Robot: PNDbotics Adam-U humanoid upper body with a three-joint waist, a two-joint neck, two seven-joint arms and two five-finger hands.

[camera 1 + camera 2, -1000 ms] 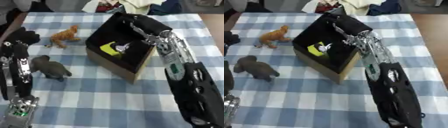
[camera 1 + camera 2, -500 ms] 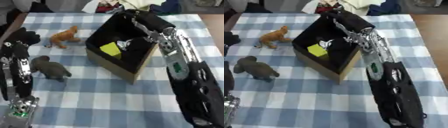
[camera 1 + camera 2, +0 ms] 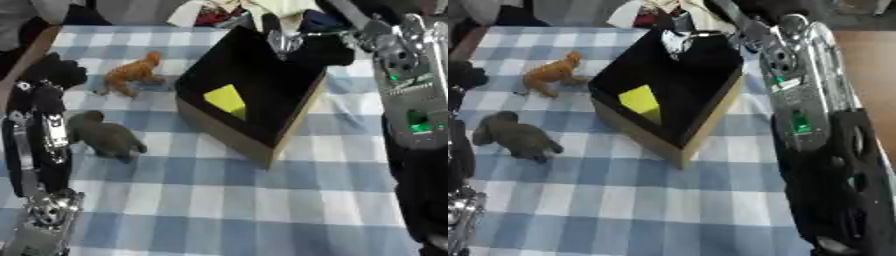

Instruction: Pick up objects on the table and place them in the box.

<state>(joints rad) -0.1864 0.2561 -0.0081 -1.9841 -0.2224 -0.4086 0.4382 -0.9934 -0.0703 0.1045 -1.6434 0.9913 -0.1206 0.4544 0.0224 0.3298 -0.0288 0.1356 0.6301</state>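
A cardboard box (image 3: 223, 131) with a black inside stands tilted in the middle of the checked cloth. A yellow block (image 3: 226, 98) lies inside it. My right hand (image 3: 322, 49) hovers over the box's far corner, its arm coming down the right side. Its silver fingers show at the hand's left edge; it holds nothing. An orange toy animal (image 3: 131, 75) stands left of the box. A grey toy animal (image 3: 105, 136) stands nearer to me, beside my left arm. My left hand (image 3: 57, 70) rests open at the left edge, touching nothing.
Clothes and bags (image 3: 219, 12) are piled along the table's far edge. The blue-and-white checked cloth (image 3: 227, 210) stretches in front of the box. My left forearm (image 3: 39, 150) runs up the left side, close to the grey toy.
My right hand has risen out of the box's inside to its far corner. Its silver fingers, before near the yellow block, went up with it. The toys and my left arm kept still.
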